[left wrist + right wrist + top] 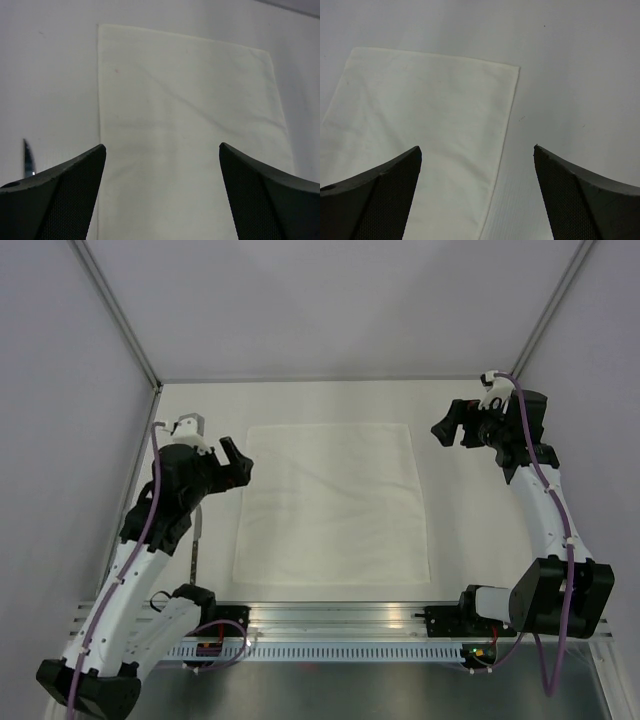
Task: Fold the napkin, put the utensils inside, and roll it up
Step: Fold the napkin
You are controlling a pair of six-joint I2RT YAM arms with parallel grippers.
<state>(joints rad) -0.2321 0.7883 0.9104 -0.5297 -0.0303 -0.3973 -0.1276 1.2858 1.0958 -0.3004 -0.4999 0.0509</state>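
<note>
The white napkin (330,502) lies spread flat in the middle of the cream tabletop. It also fills much of the left wrist view (185,100) and the left half of the right wrist view (430,110). The slim grey utensils (196,545) lie left of the cloth, mostly hidden under my left arm; one shiny tip (27,159) shows beside the left finger. My left gripper (238,462) (161,145) hovers open over the cloth's left edge. My right gripper (450,428) (477,147) hangs open off the cloth's far right corner. Both are empty.
Grey walls with metal frame posts (120,315) enclose the table on three sides. An aluminium rail (330,615) with the arm bases runs along the near edge. Bare tabletop (470,530) lies right of the cloth.
</note>
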